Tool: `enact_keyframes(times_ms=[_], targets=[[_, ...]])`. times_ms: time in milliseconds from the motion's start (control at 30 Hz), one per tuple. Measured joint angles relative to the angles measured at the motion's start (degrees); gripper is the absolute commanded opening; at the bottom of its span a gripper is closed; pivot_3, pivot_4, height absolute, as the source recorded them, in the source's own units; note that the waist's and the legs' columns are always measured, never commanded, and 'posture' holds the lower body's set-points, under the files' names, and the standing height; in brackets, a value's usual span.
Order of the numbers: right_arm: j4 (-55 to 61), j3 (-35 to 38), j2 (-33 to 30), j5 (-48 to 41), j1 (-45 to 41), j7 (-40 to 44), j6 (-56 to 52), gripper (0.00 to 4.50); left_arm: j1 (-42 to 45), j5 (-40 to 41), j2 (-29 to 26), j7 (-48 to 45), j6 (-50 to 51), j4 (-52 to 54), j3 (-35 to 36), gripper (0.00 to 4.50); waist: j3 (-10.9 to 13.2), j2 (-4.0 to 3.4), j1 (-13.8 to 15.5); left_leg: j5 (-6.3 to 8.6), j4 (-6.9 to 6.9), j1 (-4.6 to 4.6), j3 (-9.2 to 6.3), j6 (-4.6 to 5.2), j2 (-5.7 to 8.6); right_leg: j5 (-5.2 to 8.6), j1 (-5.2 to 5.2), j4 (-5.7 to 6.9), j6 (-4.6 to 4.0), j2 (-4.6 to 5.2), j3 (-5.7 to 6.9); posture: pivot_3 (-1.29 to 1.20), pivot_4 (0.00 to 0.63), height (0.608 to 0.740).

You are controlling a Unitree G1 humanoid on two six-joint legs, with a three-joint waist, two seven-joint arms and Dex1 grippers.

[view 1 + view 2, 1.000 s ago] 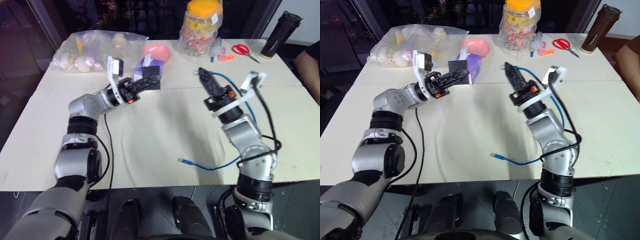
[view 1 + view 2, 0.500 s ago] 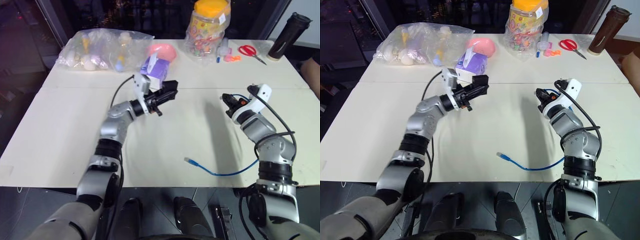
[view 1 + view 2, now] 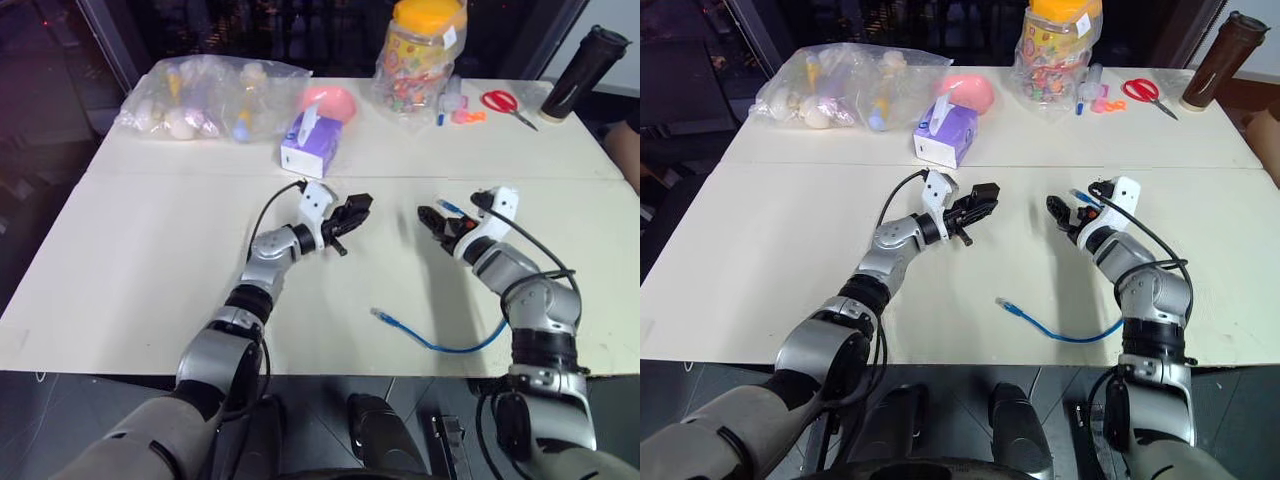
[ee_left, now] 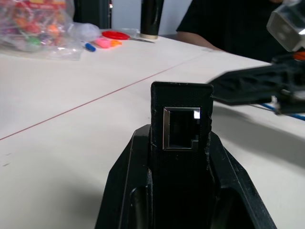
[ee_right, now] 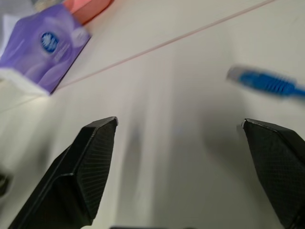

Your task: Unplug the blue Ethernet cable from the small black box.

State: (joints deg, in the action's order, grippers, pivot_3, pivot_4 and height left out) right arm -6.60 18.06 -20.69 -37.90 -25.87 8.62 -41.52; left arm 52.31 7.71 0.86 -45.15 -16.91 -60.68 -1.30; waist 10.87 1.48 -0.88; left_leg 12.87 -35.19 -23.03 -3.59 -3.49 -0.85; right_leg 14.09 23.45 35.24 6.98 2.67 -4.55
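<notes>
Two eye views: we see the left gripper (image 3: 985,195) clamped on the small black box (image 3: 986,192), with the right gripper (image 3: 1060,212) just across the gap from it, fingers spread and empty.
Cable: the blue Ethernet cable (image 3: 1060,332) lies loose on the table (image 3: 760,230), one clear plug (image 3: 1004,303) below and between the two grippers, unplugged.
Writing: we read none; the purple tissue box (image 3: 950,135) carries a round blue logo, too small to read.
Beyond the jaws: a plastic bag (image 3: 840,85), candy jar (image 3: 1055,45), red scissors (image 3: 1145,92), dark bottle (image 3: 1210,45).
Left wrist: the box stands upright between the fingers, its port (image 4: 181,128) bare and facing us; the right gripper lies just past it.
Right wrist: fingers (image 5: 86,167) wide apart; a blue plug (image 5: 262,82) lies just past the right-hand one, touching neither.
</notes>
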Motion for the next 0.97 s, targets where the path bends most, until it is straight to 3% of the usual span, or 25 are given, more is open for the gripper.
enact_keyframes(times_ms=[67,133,367,467,567,833,967], targets=[[3.57,0.17,0.59,-0.11,1.75,-0.51,-0.71,4.44,0.58,-0.46,-0.06,0.03,-0.94,-1.96,0.02,0.56,0.0,-0.01,-0.21,0.0,0.0,0.02,0.0,0.01,0.0,0.0,0.0,0.01,0.0,0.0,0.0,0.0,0.15,0.739],[6.65,0.48,1.3,-0.6,2.91,-1.08,-1.19,4.5,0.81,-0.84,-0.08,-0.21,-1.19,-3.6,0.05,1.59,-0.01,-0.01,-0.24,0.0,-0.01,0.05,0.0,0.01,-0.01,0.0,-0.01,0.04,0.0,-0.02,0.0,0.0,0.15,0.739],[9.64,1.6,1.67,-0.72,4.02,-1.99,-1.57,4.5,1.26,-1.44,-0.74,-2.21,-1.05,-5.13,0.09,4.31,-0.01,-0.02,-0.09,0.0,-0.02,0.05,-0.01,0.01,0.0,-0.01,-0.02,0.05,0.0,-0.02,0.0,0.0,0.15,0.739],[10.55,1.76,1.73,-1.07,5.05,-2.03,-1.84,4.5,0.9,-1.41,-1.53,-4.53,0.44,-4.0,0.18,4.31,-0.01,-0.02,-0.16,0.01,0.0,0.05,-0.01,0.01,0.0,-0.01,-0.01,0.05,0.0,-0.02,0.0,0.0,0.15,0.739],[13.79,3.39,1.9,-3.02,6.88,-1.75,-1.99,4.5,-2.42,-0.25,-4.86,-10.76,4.29,3.55,-0.07,4.31,-0.03,-0.06,-0.43,0.01,0.05,0.09,-0.01,0.01,-0.03,0.0,0.0,0.11,-0.01,-0.03,0.0,0.0,0.15,0.739],[23.64,1.16,-2.08,-5.04,14.17,3.56,-5.24,4.5,-10.07,6.92,-16.01,-14.39,28.21,29.65,2.11,4.31,-0.05,-0.08,-0.28,0.01,-0.04,0.17,-0.03,0.01,-0.04,0.0,-0.08,0.21,-0.01,-0.01,0.0,0.0,0.15,0.739],[29.38,-1.01,-7.5,-4.61,18.53,7.25,-6.44,4.5,-15.07,9.46,-20.85,-13.43,38.29,41.89,2.29,4.31,-0.05,-0.09,-0.2,0.01,-0.02,0.18,-0.03,0.01,-0.04,0.01,-0.08,0.19,-0.02,0.0,0.0,0.0,0.15,0.739]])
